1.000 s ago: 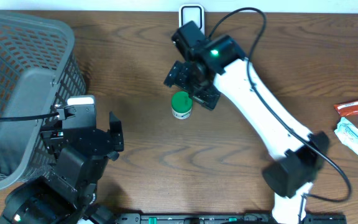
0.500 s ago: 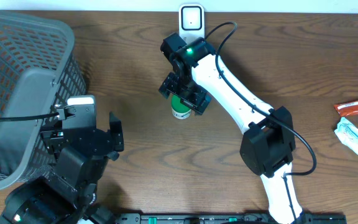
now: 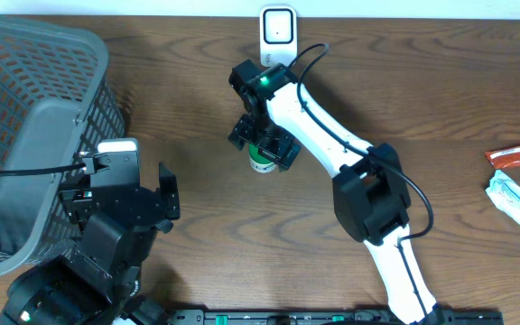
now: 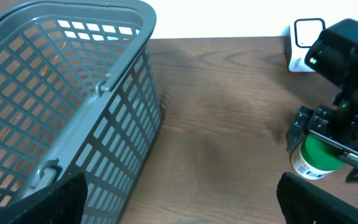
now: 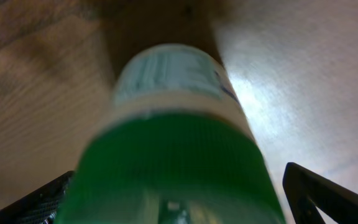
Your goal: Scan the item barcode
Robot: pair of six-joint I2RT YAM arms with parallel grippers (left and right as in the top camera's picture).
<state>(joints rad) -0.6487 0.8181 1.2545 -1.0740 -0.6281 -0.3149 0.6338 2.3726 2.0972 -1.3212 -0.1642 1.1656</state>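
Observation:
The item is a small white bottle with a green cap [image 3: 262,163], standing upright on the wooden table; it also shows in the left wrist view [image 4: 316,158]. My right gripper [image 3: 262,144] hangs directly over it, open. In the right wrist view the green cap [image 5: 179,143] fills the space between the two spread fingers [image 5: 328,193] of the gripper [image 5: 179,202], and neither finger presses on it. A white barcode scanner [image 3: 278,25] stands at the table's back edge, just behind the bottle. My left gripper [image 3: 170,197] is open and holds nothing, near the basket.
A grey plastic basket [image 3: 34,117] takes up the left side, its wall [image 4: 73,93] close to my left gripper [image 4: 182,205]. A red packet [image 3: 517,155] and a white-and-teal packet [image 3: 513,194] lie at the far right. The right arm stretches diagonally across the middle.
My right gripper has swung left and come down over the green-capped bottle, which now sits between its open fingers. The bottle and the left arm have not moved.

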